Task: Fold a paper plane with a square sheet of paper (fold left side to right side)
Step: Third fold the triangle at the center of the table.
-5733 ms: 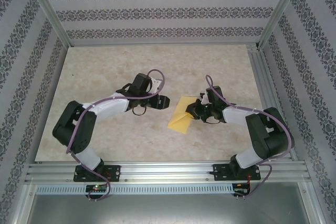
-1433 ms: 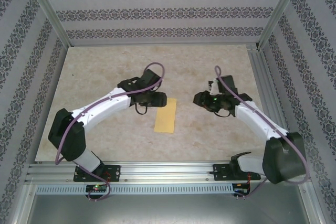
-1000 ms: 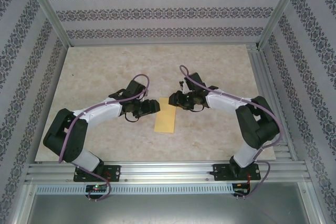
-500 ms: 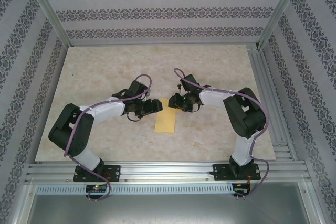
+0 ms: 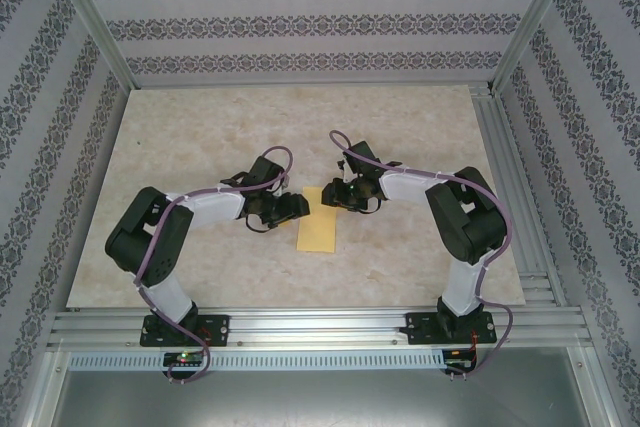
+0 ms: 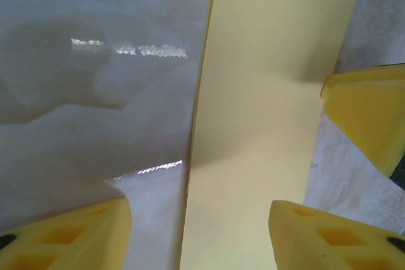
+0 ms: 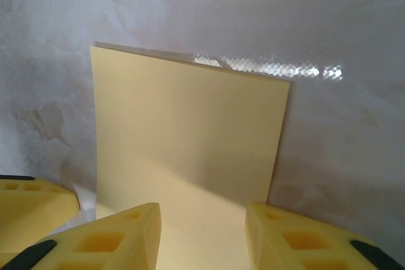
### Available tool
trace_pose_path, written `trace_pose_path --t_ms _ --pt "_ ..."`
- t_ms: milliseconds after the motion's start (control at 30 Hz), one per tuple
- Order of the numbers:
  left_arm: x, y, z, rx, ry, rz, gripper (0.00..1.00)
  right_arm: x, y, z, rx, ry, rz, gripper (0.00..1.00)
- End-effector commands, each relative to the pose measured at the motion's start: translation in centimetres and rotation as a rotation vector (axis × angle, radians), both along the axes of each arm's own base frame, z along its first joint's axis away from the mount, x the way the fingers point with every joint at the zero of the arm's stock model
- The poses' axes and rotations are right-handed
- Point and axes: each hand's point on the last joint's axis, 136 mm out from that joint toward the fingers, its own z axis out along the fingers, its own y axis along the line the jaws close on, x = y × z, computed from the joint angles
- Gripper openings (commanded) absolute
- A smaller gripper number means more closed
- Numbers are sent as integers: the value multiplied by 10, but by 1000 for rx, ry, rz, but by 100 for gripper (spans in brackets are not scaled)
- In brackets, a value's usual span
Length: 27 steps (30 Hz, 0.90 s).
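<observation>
One paper sheet [image 5: 318, 231], two end effectors [image 5: 296, 209] [image 5: 331, 194]

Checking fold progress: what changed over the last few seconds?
The right gripper released the paper, now a flat narrow rectangle. Both arms pulled apart, then swung back inward; the left gripper and the right one now flank the paper's far end, jaws open. Paper unmoved over the last second.

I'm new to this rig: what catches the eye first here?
The pale-yellow sheet of paper, folded to a narrow rectangle, lies in the middle of the table. The left gripper and the right gripper meet over its far end, jaws open, within boldly patterned walls.
</observation>
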Motion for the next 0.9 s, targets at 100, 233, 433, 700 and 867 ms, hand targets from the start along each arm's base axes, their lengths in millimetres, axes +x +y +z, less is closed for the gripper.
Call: trace_pose_path --t_ms 100,233,433,700,867 --pt "8 -19 6 -60 -25 -21 52 2 -4 -8 -25 -1 8 40" --pt "8 -22 6 -65 -25 -26 45 2 -4 -8 -23 0 7 40" --pt "7 -23 4 -63 -19 -31 42 2 -4 -7 -16 1 6 40" --pt "7 -26 6 -68 -23 -35 37 1 -3 -9 -9 5 8 40" --pt "7 -25 10 -64 -31 -34 34 1 -3 -8 -8 4 10 40"
